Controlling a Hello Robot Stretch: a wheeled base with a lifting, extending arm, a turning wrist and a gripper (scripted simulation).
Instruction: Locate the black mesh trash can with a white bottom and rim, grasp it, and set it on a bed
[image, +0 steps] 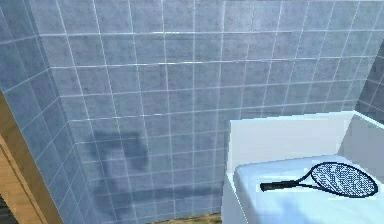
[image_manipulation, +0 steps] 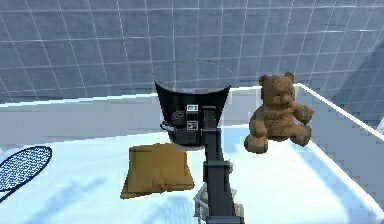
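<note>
Trash can right at the robot's hand, over the bed

The black trash can (image_manipulation: 195, 88) with its pale rim is right behind the hand (image_manipulation: 175, 122), at the end of the dark arm (image_manipulation: 220, 175). I cannot tell if the hand holds the can, or if the can sits on the white bed (image_manipulation: 300, 190). I cannot tell how the fingers are set. I cannot see what is inside the can. Just below and to the left of the hand lies a brown pillow (image_manipulation: 158, 168). To the right of the hand sits a brown teddy bear (image_manipulation: 278, 112). Far to the left lies a racket (image_manipulation: 20, 168). A blue tiled wall (image_manipulation: 90, 50) stands behind the bed.
</note>
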